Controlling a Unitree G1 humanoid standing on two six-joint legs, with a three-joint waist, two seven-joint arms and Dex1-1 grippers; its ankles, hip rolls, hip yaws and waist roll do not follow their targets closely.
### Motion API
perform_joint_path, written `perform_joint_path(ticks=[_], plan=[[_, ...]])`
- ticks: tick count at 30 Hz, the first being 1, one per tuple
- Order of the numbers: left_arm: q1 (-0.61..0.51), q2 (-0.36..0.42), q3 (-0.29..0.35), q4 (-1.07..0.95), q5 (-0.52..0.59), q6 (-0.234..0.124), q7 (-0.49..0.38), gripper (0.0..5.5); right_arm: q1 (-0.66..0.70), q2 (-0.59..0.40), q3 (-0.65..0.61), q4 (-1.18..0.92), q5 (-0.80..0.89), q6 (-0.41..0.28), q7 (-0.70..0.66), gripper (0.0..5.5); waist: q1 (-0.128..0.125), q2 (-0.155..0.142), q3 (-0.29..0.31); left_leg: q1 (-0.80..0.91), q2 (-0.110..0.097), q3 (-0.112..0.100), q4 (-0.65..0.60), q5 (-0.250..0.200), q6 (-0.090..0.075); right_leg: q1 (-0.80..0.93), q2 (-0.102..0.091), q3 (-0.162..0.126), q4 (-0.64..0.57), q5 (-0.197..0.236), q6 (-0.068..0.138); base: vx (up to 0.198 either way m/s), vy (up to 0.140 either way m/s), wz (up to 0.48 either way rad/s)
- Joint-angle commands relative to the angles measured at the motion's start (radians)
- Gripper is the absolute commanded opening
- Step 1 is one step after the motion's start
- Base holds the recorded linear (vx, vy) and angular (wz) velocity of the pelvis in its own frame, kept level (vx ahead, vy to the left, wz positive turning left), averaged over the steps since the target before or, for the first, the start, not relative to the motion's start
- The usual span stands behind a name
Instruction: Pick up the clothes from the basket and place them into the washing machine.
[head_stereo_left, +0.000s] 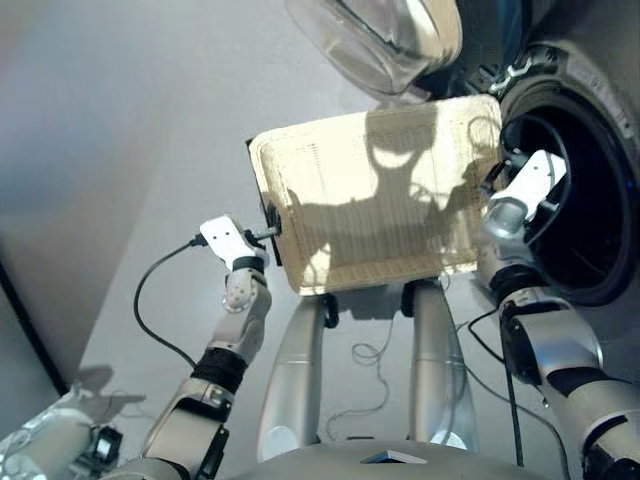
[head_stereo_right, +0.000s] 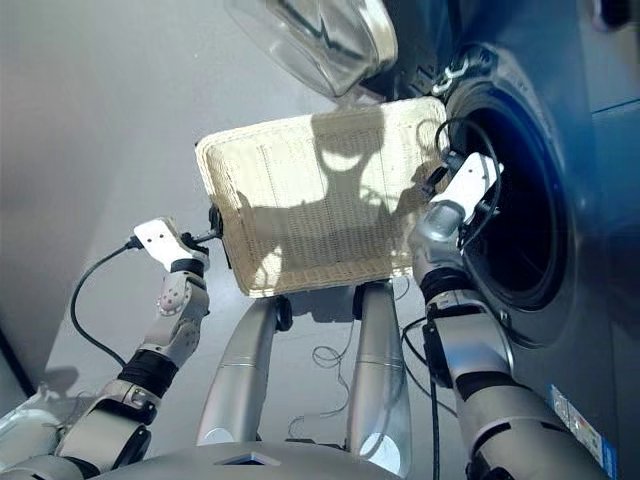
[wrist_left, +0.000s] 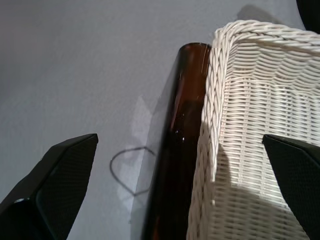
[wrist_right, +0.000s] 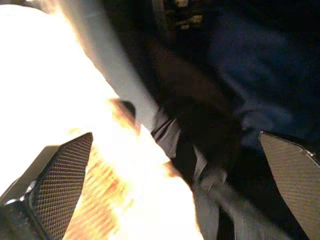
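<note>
**Basket bare, both hands open**

The wicker basket (head_stereo_left: 380, 200) sits just left of the washing machine (head_stereo_right: 560, 200), no clothes showing inside it. The left hand (head_stereo_left: 268, 232) straddles the basket's left rim, fingers apart. The right hand (head_stereo_right: 440, 172) straddles the basket's right rim by the round port, fingers spread, holding nothing. The clear-glass door (head_stereo_left: 385, 40) hangs open beyond the basket.

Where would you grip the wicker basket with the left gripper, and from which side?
Take the basket by its braided rim on the robot's left edge, coming in from the left. The low upright wall there is probably thin enough to pinch, and the left gripper, fingers open, already straddles it, one finger inside the basket.
</note>
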Motion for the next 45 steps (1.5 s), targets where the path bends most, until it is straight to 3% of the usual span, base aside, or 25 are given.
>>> perform_joint_path(ticks=[1, 6, 10, 15, 16, 25, 36, 45], plan=[[-0.01, 0.013, 0.034, 0.023, 0.001, -0.033, -0.03, 5.5, 0.023, 0.0, 0.027, -0.057, -0.036, -0.036, 0.031, 5.5, 0.001, -0.015, 0.016, 0.086, -0.002, -0.027, 0.023, -0.088, -0.012, 0.142, 0.015, -0.047, -0.125, 0.026, 0.038, -0.064, -0.012, 0.026], [0.017, 0.005, 0.02, 0.202, 0.084, 0.007, -0.083, 5.5, 0.192, 0.062, 0.051, 0.008, -0.051, -0.003, 0.12, 5.5, -0.012, -0.057, 0.013, 0.3, 0.004, -0.024, -0.068, -0.072, -0.021, 0.365, 0.02, -0.063, -0.228, 0.041, 0.049, 0.036, 0.002, -0.005], [0.035, 0.002, 0.018, 0.283, 0.151, 0.025, -0.096, 5.5, 0.262, 0.075, 0.062, 0.068, -0.066, 0.025, 0.171, 5.5, -0.014, -0.069, -0.001, 0.42, 0.005, -0.025, -0.136, -0.059, -0.025, 0.482, 0.027, -0.071, -0.282, 0.042, 0.054, 0.084, 0.013, -0.019], [0.087, -0.008, 0.032, 0.388, 0.225, 0.052, -0.145, 5.5, 0.392, 0.078, 0.089, 0.102, -0.096, 0.052, 0.285, 5.5, -0.021, -0.092, -0.054, 0.578, 0.006, -0.017, -0.214, -0.045, -0.029, 0.636, 0.044, -0.078, -0.345, 0.04, 0.06, 0.101, 0.026, -0.071], [0.109, -0.015, 0.04, 0.439, 0.263, 0.074, -0.165, 5.5, 0.43, 0.083, 0.11, 0.142, -0.146, 0.078, 0.313, 5.5, -0.02, -0.096, -0.084, 0.629, 0.003, -0.016, -0.242, -0.042, -0.03, 0.692, 0.052, -0.082, -0.375, 0.036, 0.064, 0.086, 0.011, -0.043], [0.191, -0.035, 0.077, 0.591, 0.392, 0.125, -0.208, 5.5, 0.538, 0.095, 0.13, 0.194, -0.244, 0.116, 0.396, 5.5, -0.019, -0.108, -0.206, 0.818, 0.013, 0.012, -0.342, -0.036, -0.034, 0.871, 0.075, -0.081, -0.472, 0.036, 0.071, 0.092, 0.015, 0.002], [0.241, -0.038, 0.087, 0.575, 0.385, 0.133, -0.234, 5.5, 0.581, 0.1, 0.11, 0.191, -0.204, 0.125, 0.436, 5.5, -0.017, -0.104, -0.254, 0.932, 0.022, 0.015, -0.352, -0.06, -0.03, 0.985, 0.085, -0.083, -0.474, -0.002, 0.063, 0.042, -0.001, -0.03], [0.252, -0.044, 0.073, 0.549, 0.382, 0.134, -0.238, 5.5, 0.585, 0.103, 0.12, 0.177, -0.194, 0.124, 0.436, 5.5, -0.016, -0.095, -0.265, 0.948, 0.025, 0.011, -0.357, -0.059, -0.029, 1.006, 0.086, -0.083, -0.484, -0.007, 0.062, 0.0, 0.0, 0.0]])
